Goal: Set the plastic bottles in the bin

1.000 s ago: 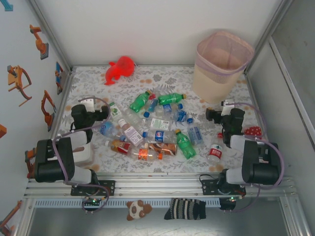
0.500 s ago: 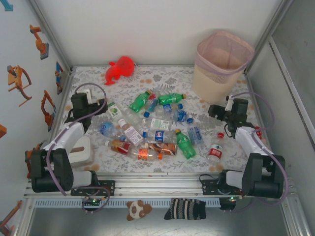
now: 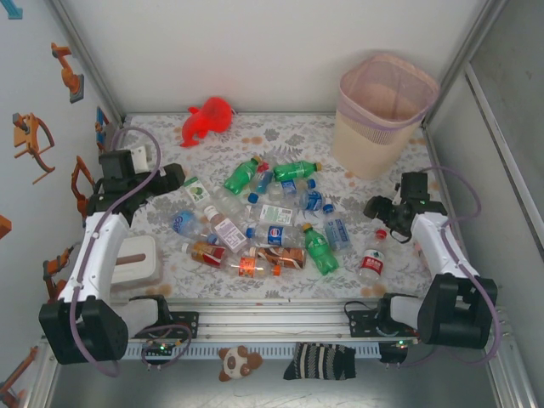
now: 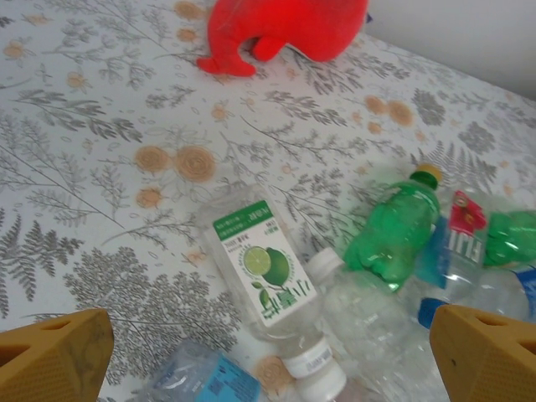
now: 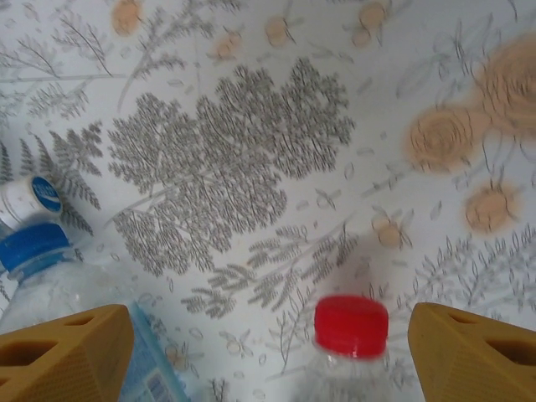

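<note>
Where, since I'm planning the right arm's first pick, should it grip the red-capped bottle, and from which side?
Probably the body just below the red cap, coming straight down from above. The red-capped bottle lies flat, apart from the pile, with bare table on either side of its neck. The right gripper hangs above it, jaws open across its width.

plastic bottles clustered at centre of table, bin behind right, plush toy behind left

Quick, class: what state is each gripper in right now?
Left gripper: open, holding nothing.
Right gripper: open, holding nothing, over a red-capped bottle.
</note>
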Available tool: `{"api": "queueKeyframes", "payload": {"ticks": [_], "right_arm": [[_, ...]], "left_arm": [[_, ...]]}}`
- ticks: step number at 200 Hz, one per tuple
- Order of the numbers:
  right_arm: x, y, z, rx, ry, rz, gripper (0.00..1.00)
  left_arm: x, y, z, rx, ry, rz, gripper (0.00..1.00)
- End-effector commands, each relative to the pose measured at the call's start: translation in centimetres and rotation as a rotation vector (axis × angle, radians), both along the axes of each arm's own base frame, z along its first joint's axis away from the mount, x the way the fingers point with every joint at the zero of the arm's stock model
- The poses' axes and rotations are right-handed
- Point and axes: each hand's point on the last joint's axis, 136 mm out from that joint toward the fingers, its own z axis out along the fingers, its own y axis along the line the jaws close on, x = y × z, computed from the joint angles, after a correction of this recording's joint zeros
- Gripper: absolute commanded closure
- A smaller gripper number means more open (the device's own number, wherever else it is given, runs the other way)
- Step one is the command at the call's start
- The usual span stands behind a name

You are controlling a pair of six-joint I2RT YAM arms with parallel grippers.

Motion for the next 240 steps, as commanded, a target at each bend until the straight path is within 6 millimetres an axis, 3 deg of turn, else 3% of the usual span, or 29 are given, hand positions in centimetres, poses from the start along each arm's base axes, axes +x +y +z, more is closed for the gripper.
{"api": "queueKeyframes", "payload": {"ticks": [1,24,54,134,173,240], "right_arm": [[-2.7,0.9,-0.3,0.084,0.111,-0.072,0.15],[-4.2,0.9,-1.0,0.109,0.186,-0.145,0.15],[-6.4,0.3,-2.1,0.083,0.265,-0.214,0.12],[-10.1,2.3,-5.1,0.104,0.350,-0.222,0.14],[-10.7,2.9,-6.1,0.104,0.364,-0.208,0.19],[-10.9,2.4,-5.9,0.072,0.343,-0.211,0.28]], "left_arm": [[-1.7,-2.2,-0.3,-0.059,0.043,-0.141,0.03],[-1.9,-2.8,-1.5,-0.090,0.082,-0.169,0.03],[-2.1,-3.4,-1.0,-0.112,0.074,-0.205,0.03],[-2.5,-1.6,-0.6,-0.073,0.030,-0.135,0.03],[-2.6,-1.6,-0.9,-0.078,0.042,-0.131,0.03],[-2.6,-1.5,-0.9,-0.072,0.043,-0.125,0.03]]}}
